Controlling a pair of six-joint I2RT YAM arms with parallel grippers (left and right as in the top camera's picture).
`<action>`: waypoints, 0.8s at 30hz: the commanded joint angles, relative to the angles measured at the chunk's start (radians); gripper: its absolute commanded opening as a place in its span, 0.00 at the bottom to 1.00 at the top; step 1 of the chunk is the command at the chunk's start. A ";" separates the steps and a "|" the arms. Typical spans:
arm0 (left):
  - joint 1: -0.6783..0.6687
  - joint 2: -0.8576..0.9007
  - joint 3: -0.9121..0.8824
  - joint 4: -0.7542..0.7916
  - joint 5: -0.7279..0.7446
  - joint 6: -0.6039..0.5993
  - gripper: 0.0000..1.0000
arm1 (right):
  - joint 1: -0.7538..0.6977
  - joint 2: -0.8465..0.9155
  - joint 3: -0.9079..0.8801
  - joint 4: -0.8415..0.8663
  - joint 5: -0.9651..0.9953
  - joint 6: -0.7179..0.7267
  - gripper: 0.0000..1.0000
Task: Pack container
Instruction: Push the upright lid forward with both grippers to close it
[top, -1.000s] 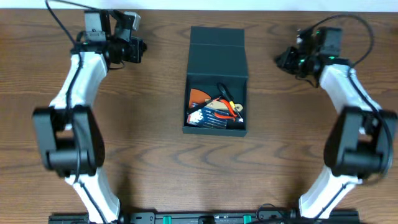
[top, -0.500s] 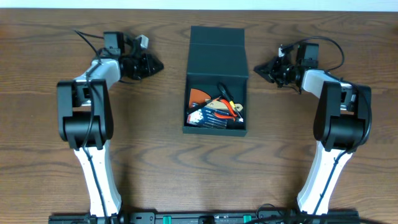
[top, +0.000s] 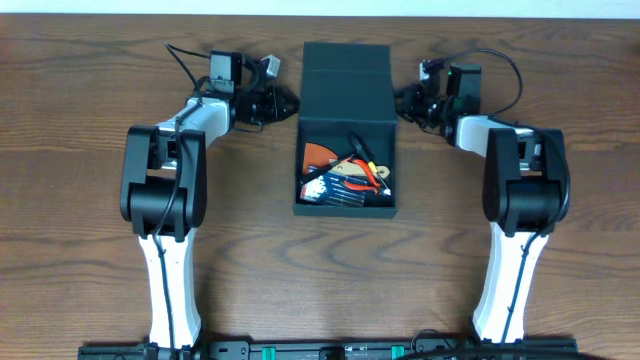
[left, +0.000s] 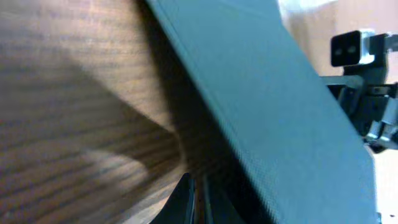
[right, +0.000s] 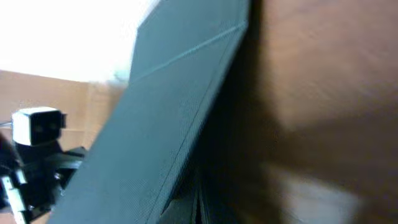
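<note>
The container (top: 346, 208) is a dark teal box in the middle of the table, seen in the overhead view. Its flap lid (top: 348, 88) lies open toward the far side. Inside are several hand tools (top: 346, 172), some with orange and red parts. My left gripper (top: 292, 101) is shut, its tip at the lid's left edge. My right gripper (top: 403, 100) is shut at the lid's right edge. In the left wrist view the lid (left: 280, 106) fills the right side, with the closed fingertips (left: 189, 202) low on the wood beside it. The right wrist view shows the lid (right: 155, 124) and closed fingertips (right: 194, 208) likewise.
The wooden table (top: 90, 260) surrounds the box. Both arms reach in from the front edge, their bases (top: 320, 350) at the bottom. The opposite arm's wrist camera (left: 357, 50) shows beyond the lid in each wrist view.
Both grippers have swung inward from the table's outer far corners to the lid's left and right edges. Both stayed shut. The box and its contents have not moved.
</note>
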 joint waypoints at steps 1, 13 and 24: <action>0.032 -0.018 0.000 0.032 0.047 -0.060 0.06 | 0.000 0.006 0.000 0.131 -0.085 0.166 0.01; 0.062 -0.312 0.000 0.051 0.046 -0.051 0.06 | -0.009 -0.038 0.001 0.574 -0.249 0.656 0.02; 0.063 -0.542 0.000 -0.363 -0.282 0.198 0.06 | -0.030 -0.129 0.001 0.554 -0.297 0.587 0.01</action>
